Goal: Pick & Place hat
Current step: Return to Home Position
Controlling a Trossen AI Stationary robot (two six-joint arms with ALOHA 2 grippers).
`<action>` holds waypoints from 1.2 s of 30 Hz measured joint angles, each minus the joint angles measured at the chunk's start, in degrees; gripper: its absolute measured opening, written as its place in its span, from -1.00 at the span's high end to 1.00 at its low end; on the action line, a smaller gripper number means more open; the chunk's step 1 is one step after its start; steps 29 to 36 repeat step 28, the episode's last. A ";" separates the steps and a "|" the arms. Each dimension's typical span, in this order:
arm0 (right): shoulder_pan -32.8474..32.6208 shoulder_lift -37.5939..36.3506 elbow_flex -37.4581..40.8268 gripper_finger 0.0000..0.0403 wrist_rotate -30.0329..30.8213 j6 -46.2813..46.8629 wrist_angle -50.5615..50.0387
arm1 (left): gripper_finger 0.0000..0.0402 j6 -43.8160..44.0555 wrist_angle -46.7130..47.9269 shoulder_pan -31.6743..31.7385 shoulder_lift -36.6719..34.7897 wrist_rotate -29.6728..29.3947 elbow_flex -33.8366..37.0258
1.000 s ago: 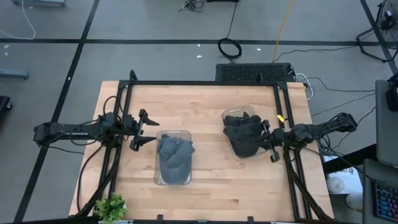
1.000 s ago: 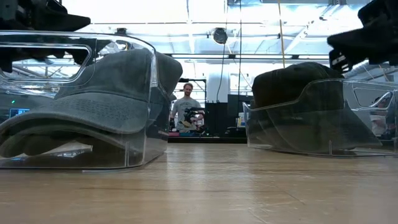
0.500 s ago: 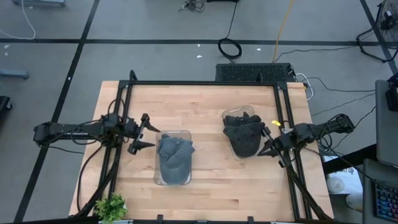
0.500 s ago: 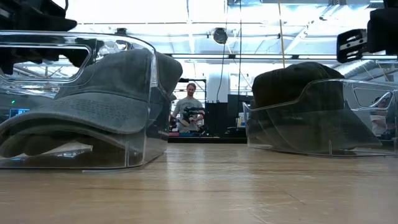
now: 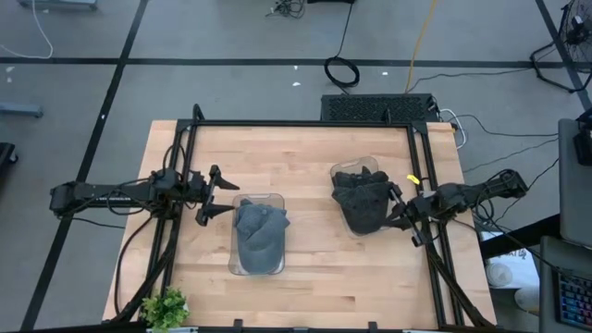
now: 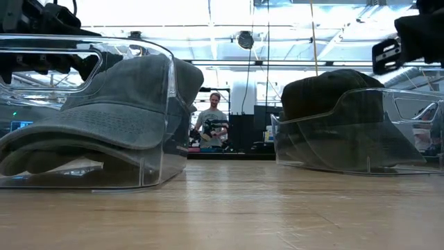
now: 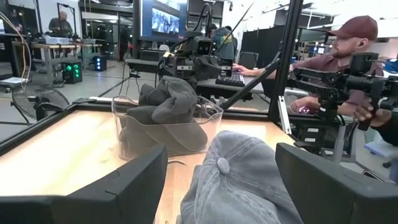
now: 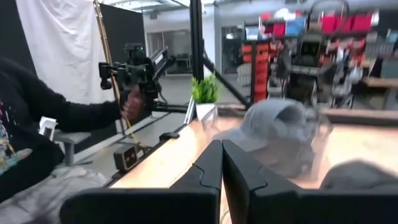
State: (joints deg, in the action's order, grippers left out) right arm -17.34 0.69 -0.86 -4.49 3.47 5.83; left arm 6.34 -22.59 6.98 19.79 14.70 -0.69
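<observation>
1. The job looks finished. The grey cap [image 5: 259,231] lies in the left bin [image 5: 255,268], at 9 o'clock from the middle of the desk [image 5: 305,157]. The black caps [image 5: 363,199] are heaped in the right bin [image 5: 368,165], at 3 o'clock.
2. The left pincer [image 5: 222,195] is empty, its fingers spread wide. It hangs at 10 o'clock of the left bin, near it and not touching.
3. The right pincer [image 5: 400,215] has its fingers pressed together on nothing. It sits at 4 o'clock of the right bin, by the desk's edge. Both arms stand clear of the bins, which fits a move to the rest pose.
4. The high view gives the layout but hides how deep the caps sit.
5. The low view shows the grey cap filling its bin, brim arched off the floor. It also shows the black heap rising over its bin's rim, so that heap could tip if bumped.
6. Only the right wrist view shows its fingers meeting. The left wrist view shows the gap between its fingers, framing the grey cap.
7. The wrist views also show a hand [image 8: 130,102] on a control rig beyond the desk.
</observation>
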 joint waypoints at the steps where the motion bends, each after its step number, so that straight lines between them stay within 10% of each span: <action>1: 0.00 0.11 0.00 1.00 -0.02 1.42 -0.51 | -0.52 -0.16 0.01 0.00 0.00 0.00 0.00; 36: 0.00 0.61 0.02 1.00 -0.04 3.29 -0.51 | -0.52 -0.10 0.04 0.00 0.00 -0.04 0.00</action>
